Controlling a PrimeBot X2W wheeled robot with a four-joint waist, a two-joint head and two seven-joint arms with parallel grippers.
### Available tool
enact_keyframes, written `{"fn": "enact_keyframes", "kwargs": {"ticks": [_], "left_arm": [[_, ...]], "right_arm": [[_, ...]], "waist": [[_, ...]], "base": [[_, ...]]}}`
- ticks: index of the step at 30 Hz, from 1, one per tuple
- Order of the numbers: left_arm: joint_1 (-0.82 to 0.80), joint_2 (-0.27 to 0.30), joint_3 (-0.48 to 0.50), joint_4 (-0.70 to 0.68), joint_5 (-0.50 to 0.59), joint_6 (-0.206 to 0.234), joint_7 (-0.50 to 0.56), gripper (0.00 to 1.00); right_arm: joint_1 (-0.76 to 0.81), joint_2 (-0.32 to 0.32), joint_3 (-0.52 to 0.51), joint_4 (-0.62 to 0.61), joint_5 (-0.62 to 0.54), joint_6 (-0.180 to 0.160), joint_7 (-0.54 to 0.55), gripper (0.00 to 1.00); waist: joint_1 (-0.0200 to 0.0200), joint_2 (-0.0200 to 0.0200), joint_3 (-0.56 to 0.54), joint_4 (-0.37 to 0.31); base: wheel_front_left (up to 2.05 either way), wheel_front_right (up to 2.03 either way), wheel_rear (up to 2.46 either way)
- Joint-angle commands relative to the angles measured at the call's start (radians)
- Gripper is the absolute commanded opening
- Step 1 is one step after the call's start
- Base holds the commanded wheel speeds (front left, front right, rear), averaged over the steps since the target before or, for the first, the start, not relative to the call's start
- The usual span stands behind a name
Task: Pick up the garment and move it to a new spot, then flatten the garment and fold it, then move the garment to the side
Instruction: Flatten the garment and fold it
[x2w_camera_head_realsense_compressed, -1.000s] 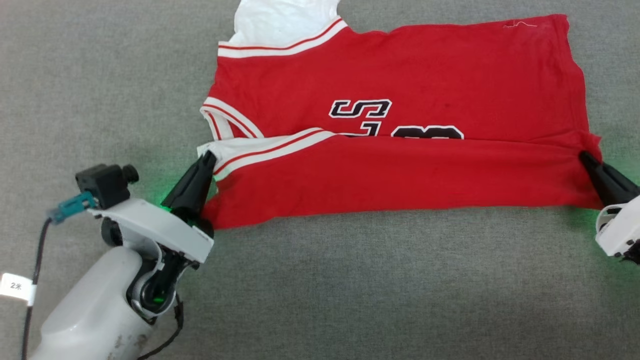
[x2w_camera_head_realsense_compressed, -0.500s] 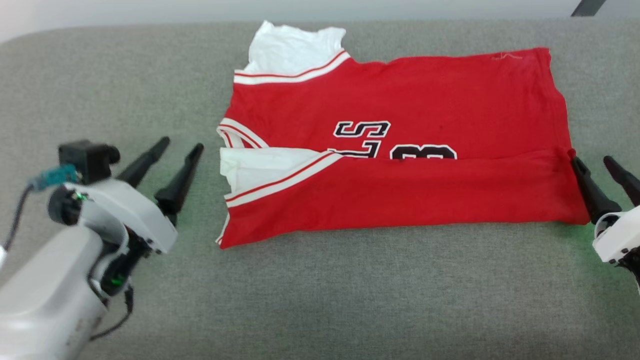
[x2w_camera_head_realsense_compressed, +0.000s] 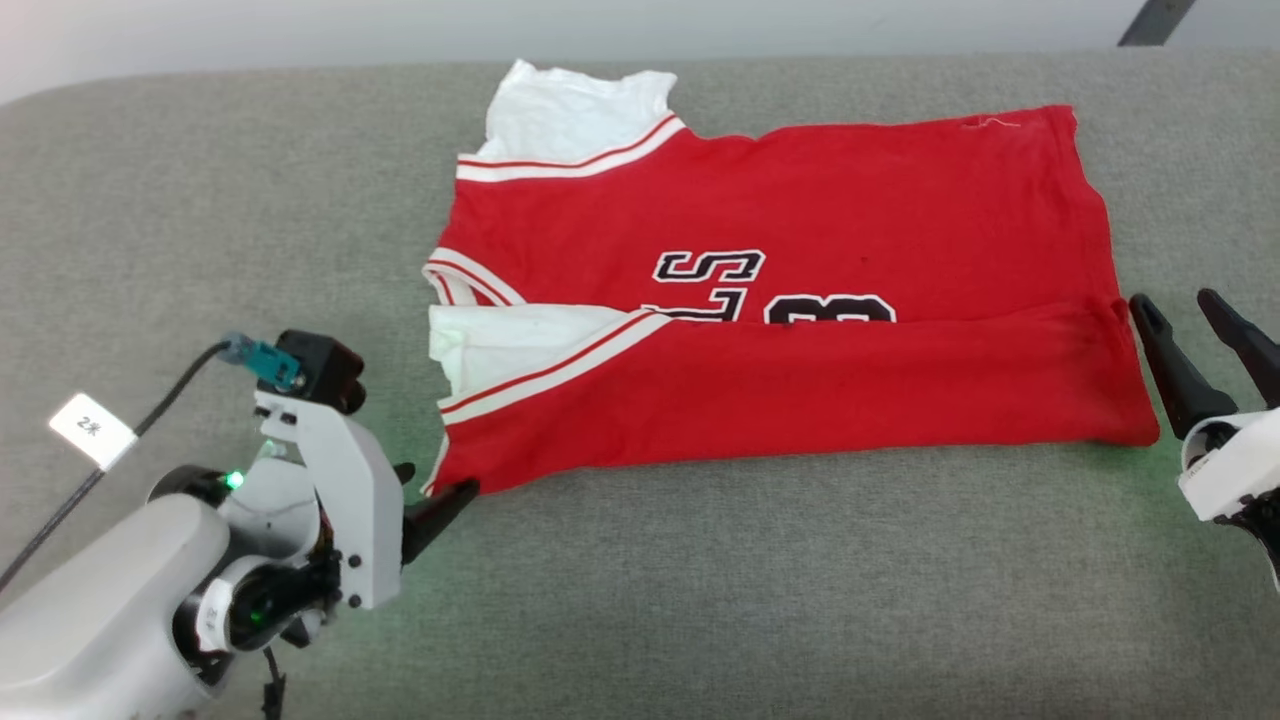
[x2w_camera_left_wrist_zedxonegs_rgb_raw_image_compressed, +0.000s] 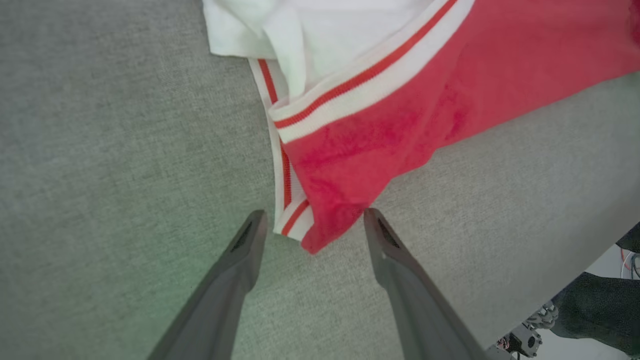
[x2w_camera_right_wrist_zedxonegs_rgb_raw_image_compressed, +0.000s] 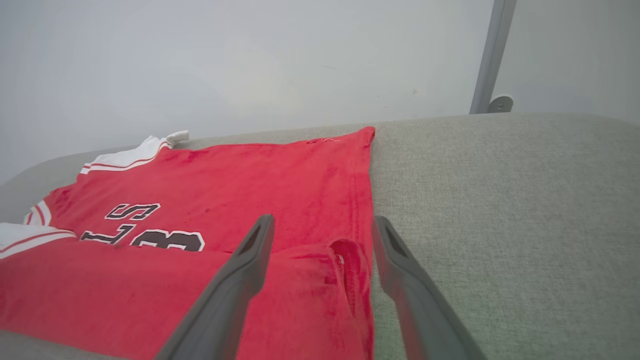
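The garment (x2w_camera_head_realsense_compressed: 800, 200) bears a black "S".

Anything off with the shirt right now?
Minor only. The shirt has a pucker bunched at the fold's right end, the far sleeve sticks out unfolded, and a loose thread shows at the far right corner. No tears visible.
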Motion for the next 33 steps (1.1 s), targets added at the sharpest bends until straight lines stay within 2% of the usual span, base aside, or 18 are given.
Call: {"fn": "enact_keyframes", "kwargs": {"ticks": [1, 3, 6, 7, 9, 11, 12, 18, 27, 32, 33], "left_arm": [[0.001, -0.007, 0.001, -0.012, -0.009, 0.020, 0.014, 1.00], [0.000, -0.024, 0.003, -0.002, -0.018, 0.040, 0.021, 1.00], [-0.011, -0.049, 0.003, 0.043, -0.026, 0.045, 0.019, 1.00], [-0.012, -0.060, 0.006, 0.065, -0.034, 0.041, 0.013, 0.89], [-0.012, -0.073, 0.006, 0.109, -0.036, 0.025, 0.009, 0.47], [-0.012, -0.093, 0.009, 0.144, -0.058, 0.003, 0.008, 0.29], [-0.011, -0.101, 0.009, 0.154, -0.067, -0.008, 0.008, 0.00], [-0.010, -0.121, 0.009, 0.196, -0.067, -0.050, -0.010, 0.00], [-0.014, -0.146, -0.004, 0.184, -0.044, -0.074, -0.039, 0.00], [-0.030, -0.178, -0.009, 0.189, -0.031, -0.080, -0.059, 0.00], [-0.033, -0.183, -0.012, 0.194, -0.026, -0.081, -0.062, 0.00]], "right_arm": [[-0.004, 0.009, -0.005, -0.015, -0.010, -0.002, 0.005, 1.00], [-0.008, 0.014, -0.010, -0.025, -0.015, -0.002, 0.015, 1.00], [-0.019, 0.021, -0.015, -0.039, -0.021, -0.002, 0.024, 1.00], [-0.020, 0.021, -0.018, -0.043, -0.025, -0.002, 0.028, 1.00], [-0.021, 0.023, -0.019, -0.046, -0.029, -0.002, 0.032, 1.00], [-0.020, 0.021, -0.019, -0.051, -0.033, -0.002, 0.040, 1.00], [-0.019, 0.019, -0.019, -0.055, -0.035, -0.002, 0.044, 1.00], [-0.013, -0.020, -0.008, -0.077, -0.043, -0.002, 0.135, 1.00], [-0.054, -0.142, 0.133, -0.139, -0.060, -0.002, 0.588, 1.00], [-0.099, -0.128, 0.137, -0.088, -0.100, -0.002, 0.699, 1.00], [-0.102, -0.121, 0.144, -0.076, -0.103, -0.002, 0.715, 0.87]], "waist": [[0.0000, 0.0000, 0.019, -0.019], [0.0000, 0.0000, 0.034, -0.033], [0.0000, 0.0000, 0.056, -0.051], [0.0000, 0.0000, 0.062, -0.056], [0.0000, 0.0000, 0.072, -0.065], [0.0000, 0.0000, 0.075, -0.069], [0.0000, 0.0000, 0.076, -0.070], [0.0000, 0.0000, 0.064, -0.059], [0.0000, 0.0000, 0.065, -0.030], [0.0000, 0.0000, 0.087, -0.010], [0.0000, 0.0000, 0.090, -0.006]], "base": [[0.00, 0.00, 0.00], [0.00, 0.00, 0.00], [0.00, 0.00, 0.00], [0.00, 0.00, 0.00], [0.00, 0.00, 0.00], [0.00, 0.00, 0.00], [0.00, 0.00, 0.00], [0.00, 0.00, 0.00], [0.00, 0.00, 0.00], [0.00, 0.00, 0.00], [0.00, 0.00, 0.00]]}}
